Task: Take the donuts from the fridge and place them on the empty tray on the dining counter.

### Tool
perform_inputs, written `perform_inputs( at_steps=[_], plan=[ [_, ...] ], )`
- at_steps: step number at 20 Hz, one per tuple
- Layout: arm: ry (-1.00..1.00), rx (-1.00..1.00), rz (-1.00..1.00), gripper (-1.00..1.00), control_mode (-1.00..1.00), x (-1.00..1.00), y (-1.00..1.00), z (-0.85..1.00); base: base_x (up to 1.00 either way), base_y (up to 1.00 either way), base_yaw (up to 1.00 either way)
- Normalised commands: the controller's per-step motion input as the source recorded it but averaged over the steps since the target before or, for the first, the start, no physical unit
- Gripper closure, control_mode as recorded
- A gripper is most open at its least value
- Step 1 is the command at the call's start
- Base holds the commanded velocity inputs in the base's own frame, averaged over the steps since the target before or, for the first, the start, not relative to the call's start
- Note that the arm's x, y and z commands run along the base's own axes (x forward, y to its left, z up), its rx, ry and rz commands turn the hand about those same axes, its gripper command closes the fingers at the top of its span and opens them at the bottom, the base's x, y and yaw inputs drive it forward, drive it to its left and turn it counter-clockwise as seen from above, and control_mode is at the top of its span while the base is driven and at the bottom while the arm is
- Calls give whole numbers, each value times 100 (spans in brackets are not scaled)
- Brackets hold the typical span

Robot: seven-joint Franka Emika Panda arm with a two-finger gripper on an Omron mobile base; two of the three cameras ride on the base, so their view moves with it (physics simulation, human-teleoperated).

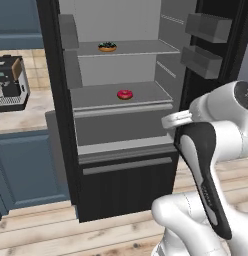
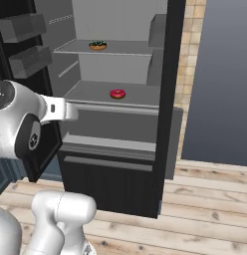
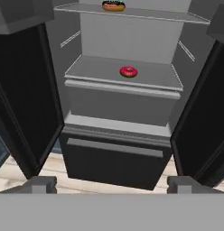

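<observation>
- Wide-open, empty claw [image 3: 112, 182] faces the tall black fridge [image 3: 117, 153], doors open.
- Advance level toward the glossy pink-red ring donut [image 3: 128, 71] on the lower grey shelf [image 3: 98, 70]; straddle it before closing.

My white Franka arm with dark joints [image 1: 208, 170] is folded up close to the base: the lower link rises from the floor of the picture, bends at a rounded elbow, and the wrist section reaches forward. In the hand view the two small dark finger tips [image 3: 41, 184] sit far apart at the bottom corners, so my two-finger gripper [image 3: 112, 185] has its jaws spread wide with nothing between them. The hand looks level and forward, held well back, not touching anything.
</observation>
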Motion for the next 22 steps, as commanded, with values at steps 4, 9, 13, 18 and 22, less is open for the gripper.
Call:
perform_inputs(
  at_steps=[4, 9, 13, 18, 22],
  plan=[
    [-13, 0, -5, -100, -100, -49, 1, 46, 0, 0, 0],
    [-5, 0, -1, -100, 100, 8, 26, 11, 39, 23, -2],
    [0, 0, 0, -100, 100, 0, 0, 0, 100, 6, -6],
    [0, 0, 0, -100, 100, 0, 0, 0, 100, -38, 0],
    [0, 0, 0, -100, 100, 0, 0, 0, 100, -7, -2]
  ],
)
